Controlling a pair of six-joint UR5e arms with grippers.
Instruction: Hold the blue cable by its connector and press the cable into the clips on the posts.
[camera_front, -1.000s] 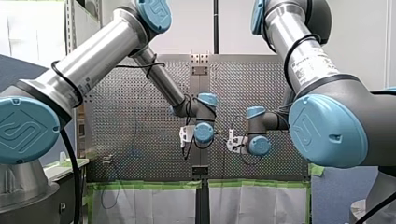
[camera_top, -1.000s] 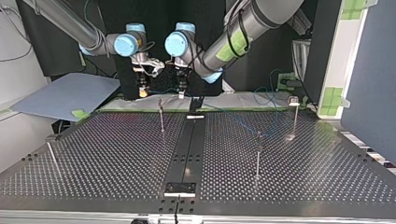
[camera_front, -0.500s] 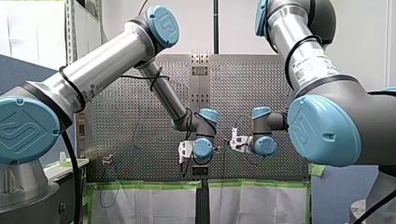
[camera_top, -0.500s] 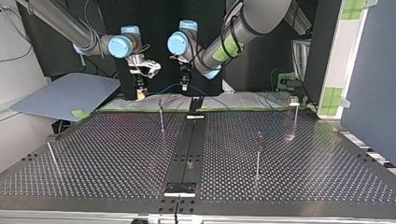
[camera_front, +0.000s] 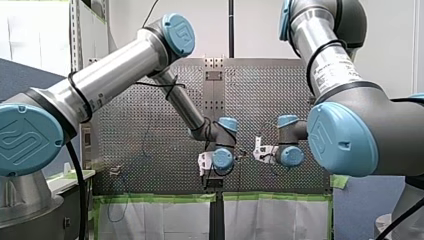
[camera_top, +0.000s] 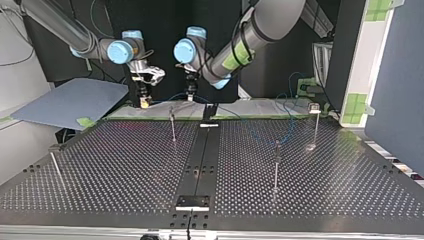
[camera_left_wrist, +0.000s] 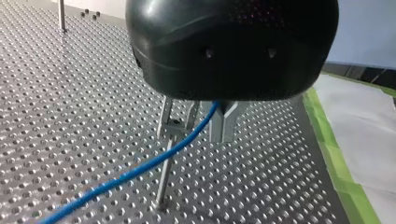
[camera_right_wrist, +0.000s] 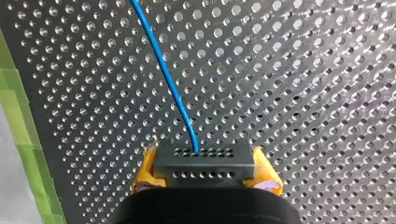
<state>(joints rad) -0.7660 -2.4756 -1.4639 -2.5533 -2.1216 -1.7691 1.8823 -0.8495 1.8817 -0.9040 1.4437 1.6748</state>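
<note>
low over table (camera_right_wrist: 303, 70), right gripper (camera_right_wrist: 205, 173) clamps connector (camera_right_wrist: 204, 159); left gripper (camera_left_wrist: 196, 122) seemingly closed around cable (camera_left_wrist: 140, 170).

Table (camera_top: 125, 165): two perforated metal sheets. It fills the ground ahead of the fingers (camera_right_wrist: 145, 164) of my right gripper (camera_right_wrist: 204, 161).
Centre strip (camera_top: 199, 160): smooth dark band down the table's middle, with a small plate (camera_top: 192, 201) lying on it.
Posts (camera_top: 172, 125): thin and upright, set in the holes. One (camera_left_wrist: 163, 177) stands just under my left gripper (camera_left_wrist: 205, 128), another (camera_left_wrist: 61, 16) far ahead of it.
Green tape (camera_left_wrist: 329, 140): along the table's edge, off to the side of my left gripper.
</note>
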